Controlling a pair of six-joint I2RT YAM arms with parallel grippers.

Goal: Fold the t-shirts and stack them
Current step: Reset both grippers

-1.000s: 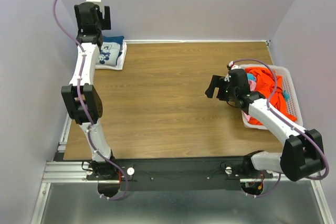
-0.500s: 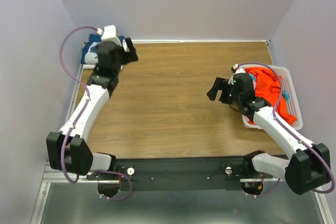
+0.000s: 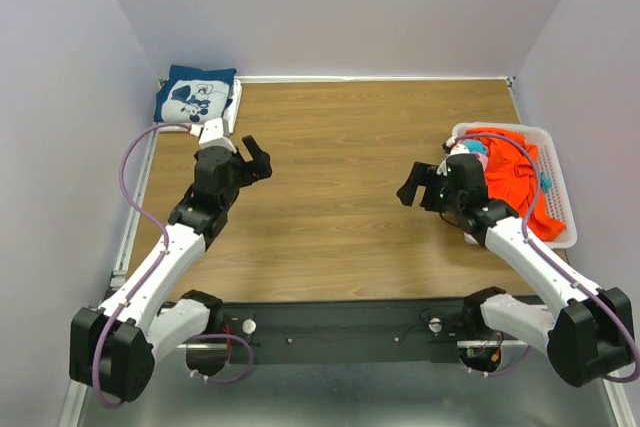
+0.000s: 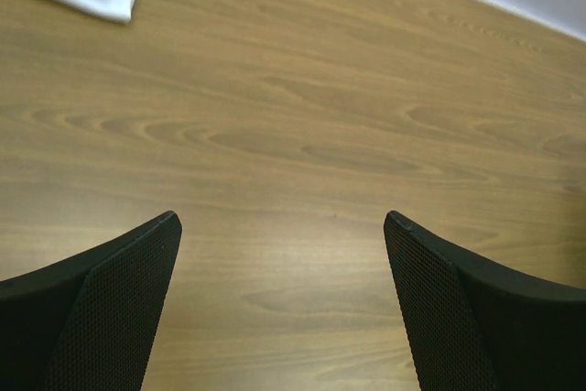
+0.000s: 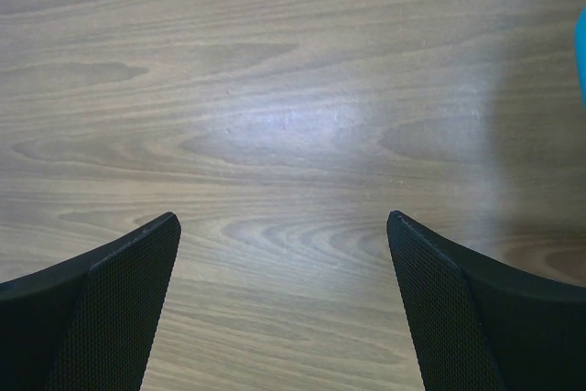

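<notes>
No words, brands or numbers can be read; the folded navy t-shirt (image 3: 195,95) bears only a white cartoon print.

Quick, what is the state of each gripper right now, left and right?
Left gripper: open, holding nothing.
Right gripper: open, holding nothing.

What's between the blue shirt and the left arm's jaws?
Nothing, only bare table. The top view shows just wood from the blue shirt to the open left jaws.
</notes>
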